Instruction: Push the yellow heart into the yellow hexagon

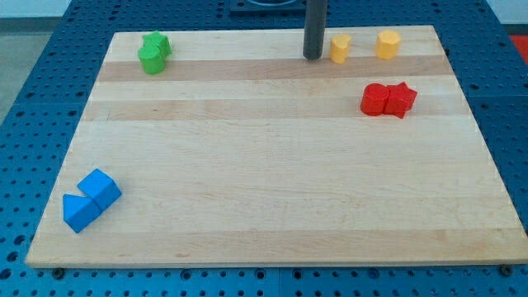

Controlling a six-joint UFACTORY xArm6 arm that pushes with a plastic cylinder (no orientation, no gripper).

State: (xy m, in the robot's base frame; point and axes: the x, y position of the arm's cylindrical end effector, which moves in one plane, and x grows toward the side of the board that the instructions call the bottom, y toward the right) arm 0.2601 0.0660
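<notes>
The yellow heart (340, 48) lies near the top edge of the wooden board (272, 165), right of centre. The yellow hexagon (388, 44) lies to its right, with a gap between them. My tip (313, 56) stands on the board just left of the yellow heart, close to it with a small gap showing.
Two red blocks (388, 100) touch each other below the yellow hexagon, near the board's right side. Two green blocks (153, 53) sit together at the top left. Two blue blocks (90, 199) sit together at the bottom left. A blue perforated table (25, 99) surrounds the board.
</notes>
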